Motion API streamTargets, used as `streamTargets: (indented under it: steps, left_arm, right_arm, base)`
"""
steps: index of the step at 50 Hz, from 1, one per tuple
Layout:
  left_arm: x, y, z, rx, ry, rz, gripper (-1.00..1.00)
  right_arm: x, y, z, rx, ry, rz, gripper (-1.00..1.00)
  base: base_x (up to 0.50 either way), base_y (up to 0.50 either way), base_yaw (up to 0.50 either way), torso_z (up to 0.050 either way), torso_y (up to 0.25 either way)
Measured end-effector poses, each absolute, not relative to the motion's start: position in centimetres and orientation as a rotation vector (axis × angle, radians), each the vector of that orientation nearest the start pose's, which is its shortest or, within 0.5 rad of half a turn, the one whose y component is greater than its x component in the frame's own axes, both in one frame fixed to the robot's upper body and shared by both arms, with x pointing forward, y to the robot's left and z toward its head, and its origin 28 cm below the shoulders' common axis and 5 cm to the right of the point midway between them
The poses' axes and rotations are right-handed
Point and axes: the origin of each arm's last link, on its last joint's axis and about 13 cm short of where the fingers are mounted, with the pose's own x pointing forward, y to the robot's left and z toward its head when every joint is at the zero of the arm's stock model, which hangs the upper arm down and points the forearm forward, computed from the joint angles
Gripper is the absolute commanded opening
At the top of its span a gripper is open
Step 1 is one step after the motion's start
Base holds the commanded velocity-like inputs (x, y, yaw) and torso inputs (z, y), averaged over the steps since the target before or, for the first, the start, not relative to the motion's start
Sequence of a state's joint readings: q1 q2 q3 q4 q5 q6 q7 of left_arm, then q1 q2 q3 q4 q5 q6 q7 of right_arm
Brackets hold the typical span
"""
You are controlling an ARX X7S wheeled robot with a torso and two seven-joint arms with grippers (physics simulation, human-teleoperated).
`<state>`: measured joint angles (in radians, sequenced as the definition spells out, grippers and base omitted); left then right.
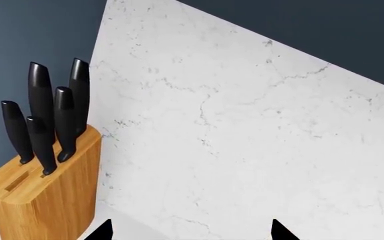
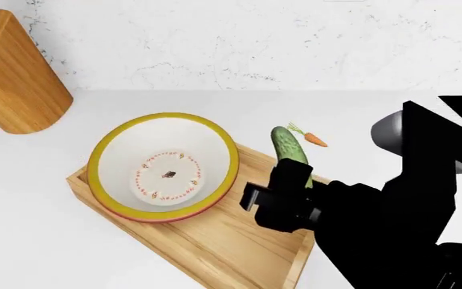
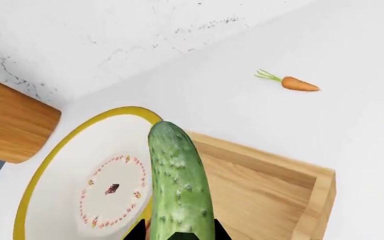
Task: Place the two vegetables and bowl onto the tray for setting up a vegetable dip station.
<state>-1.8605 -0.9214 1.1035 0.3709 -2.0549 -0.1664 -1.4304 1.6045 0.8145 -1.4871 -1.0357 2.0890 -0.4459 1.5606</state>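
The cucumber (image 2: 290, 146) is held by its near end in the right claw (image 3: 178, 235), whose jaws are closed around it, and it is carried over the right part of the tray (image 2: 215, 253), its far end reaching past the tray's back edge. The bowl (image 2: 163, 167) is already seated in the tray's left part, so the step in hand is judged to be the setting down of the cucumber on the bare wood beside it. To do this well, the cucumber should be turned to lie along the free strip, lowered until it rests flat inside the raised edges, and kept apart from the bowl's yellow rim so that the bowl is not nudged; only then should the grip be released. The carrot (image 2: 314, 139) is seen on the counter (image 2: 375, 102) just behind the tray's right corner, near the cucumber's tip, and is not yet placed.

The left claw (image 1: 192, 232) shows only two dark fingertips set well apart, with nothing between them. The counter is plain white, backed by a white marbled wall (image 2: 295, 42), and a wooden knife block (image 2: 14, 78) with black handles is stood at the far left corner.
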Motion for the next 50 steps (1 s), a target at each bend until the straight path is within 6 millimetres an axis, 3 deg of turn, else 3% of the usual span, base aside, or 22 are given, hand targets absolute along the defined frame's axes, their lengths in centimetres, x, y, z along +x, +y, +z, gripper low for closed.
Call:
streamTargets:
  steps: [18,50]
  left_arm:
    - [21.4,21.8,40.7,-0.380,-0.093,0.222,1.00]
    - [21.3,21.8,40.7,-0.378,-0.095,0.221,1.00]
  right_arm:
    - [14.1,-5.1,28.8,0.436,0.476,0.102,-1.00]
    - [14.4,-4.4,27.7,0.447,0.507,0.123,-1.00]
  base:
    - [0.00,0.00,0.00,0.000,0.000]
    - [0.00,0.00,0.00,0.000,0.000]
